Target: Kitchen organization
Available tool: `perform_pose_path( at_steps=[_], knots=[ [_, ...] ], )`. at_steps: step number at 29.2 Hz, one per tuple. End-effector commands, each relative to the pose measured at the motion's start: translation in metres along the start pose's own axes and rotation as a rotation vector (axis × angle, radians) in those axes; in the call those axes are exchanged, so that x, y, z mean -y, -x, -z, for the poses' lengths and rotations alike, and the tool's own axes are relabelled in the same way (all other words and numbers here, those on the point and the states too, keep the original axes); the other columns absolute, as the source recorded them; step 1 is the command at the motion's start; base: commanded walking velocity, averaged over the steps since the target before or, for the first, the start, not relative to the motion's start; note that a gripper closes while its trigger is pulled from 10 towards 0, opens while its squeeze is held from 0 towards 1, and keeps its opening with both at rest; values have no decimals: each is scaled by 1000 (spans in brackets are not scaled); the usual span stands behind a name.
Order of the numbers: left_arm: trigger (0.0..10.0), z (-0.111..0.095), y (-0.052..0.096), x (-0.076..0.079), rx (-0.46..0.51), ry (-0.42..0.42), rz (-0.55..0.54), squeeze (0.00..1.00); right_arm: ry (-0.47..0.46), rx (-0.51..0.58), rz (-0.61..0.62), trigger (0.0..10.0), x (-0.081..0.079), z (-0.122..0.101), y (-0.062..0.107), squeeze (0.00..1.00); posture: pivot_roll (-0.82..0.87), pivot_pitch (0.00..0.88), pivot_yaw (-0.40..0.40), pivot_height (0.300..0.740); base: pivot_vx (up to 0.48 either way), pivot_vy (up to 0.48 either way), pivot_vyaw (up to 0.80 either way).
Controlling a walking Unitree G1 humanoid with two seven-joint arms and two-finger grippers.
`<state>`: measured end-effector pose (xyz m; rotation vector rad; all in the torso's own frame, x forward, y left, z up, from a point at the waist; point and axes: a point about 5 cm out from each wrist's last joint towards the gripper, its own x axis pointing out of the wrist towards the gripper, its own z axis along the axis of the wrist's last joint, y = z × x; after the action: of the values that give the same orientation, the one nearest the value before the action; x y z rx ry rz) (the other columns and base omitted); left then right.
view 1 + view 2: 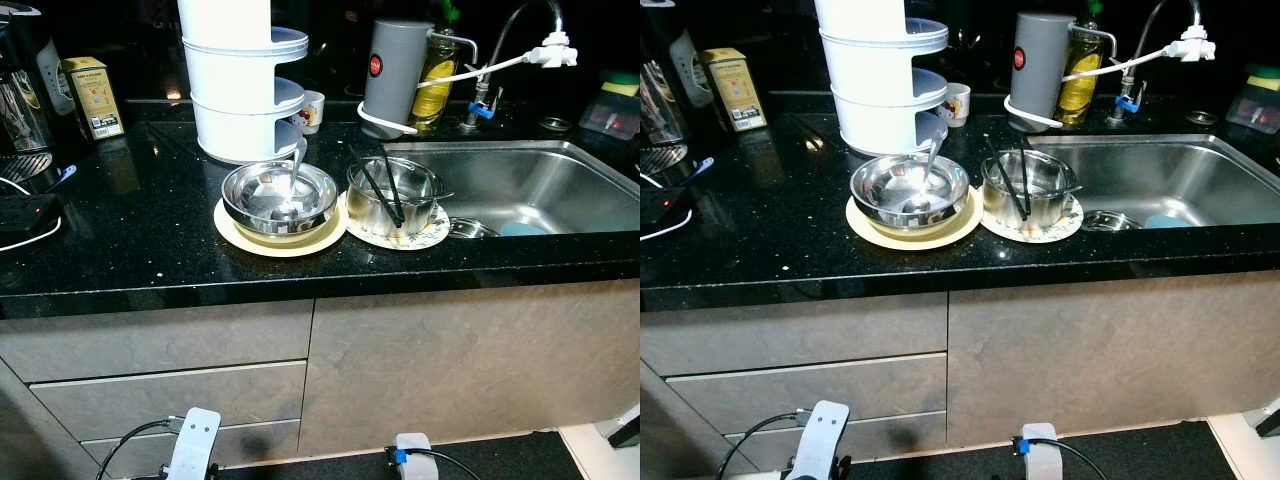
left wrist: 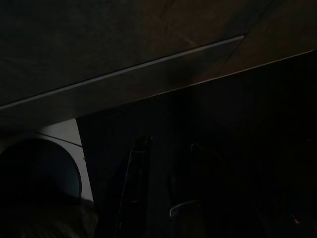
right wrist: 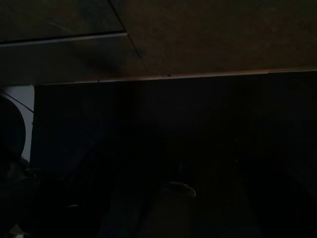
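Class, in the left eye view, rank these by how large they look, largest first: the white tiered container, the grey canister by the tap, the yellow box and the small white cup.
1. White tiered container
2. Grey canister
3. Yellow box
4. Small white cup, partly hidden behind the container, so its full size is unsure.
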<state>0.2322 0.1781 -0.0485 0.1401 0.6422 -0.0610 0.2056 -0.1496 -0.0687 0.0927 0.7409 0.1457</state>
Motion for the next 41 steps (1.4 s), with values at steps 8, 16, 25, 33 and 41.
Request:
perform_pose_path(
  at_steps=[8,16,25,33,41],
  knots=[
    [10000,14,4,7,-55,-15,26,0,14,-25,43,10000,5,8,4,0,-34,69,-49,740,0,0,0],
    [10000,14,4,1,-53,-13,-24,0,35,-42,64,10000,5,9,3,0,-28,71,-51,740,0,0,0],
    [10000,17,6,1,-54,-12,-24,0,48,-56,55,10000,2,10,2,0,-31,66,-43,740,0,0,0],
    [10000,18,6,2,-59,-12,-25,0,52,-60,55,10000,2,11,3,0,-36,58,-43,740,0,0,0],
    [10000,19,6,1,-60,-14,-26,0,55,-61,55,10000,3,12,3,0,-37,52,-41,740,0,0,0]
  ],
)
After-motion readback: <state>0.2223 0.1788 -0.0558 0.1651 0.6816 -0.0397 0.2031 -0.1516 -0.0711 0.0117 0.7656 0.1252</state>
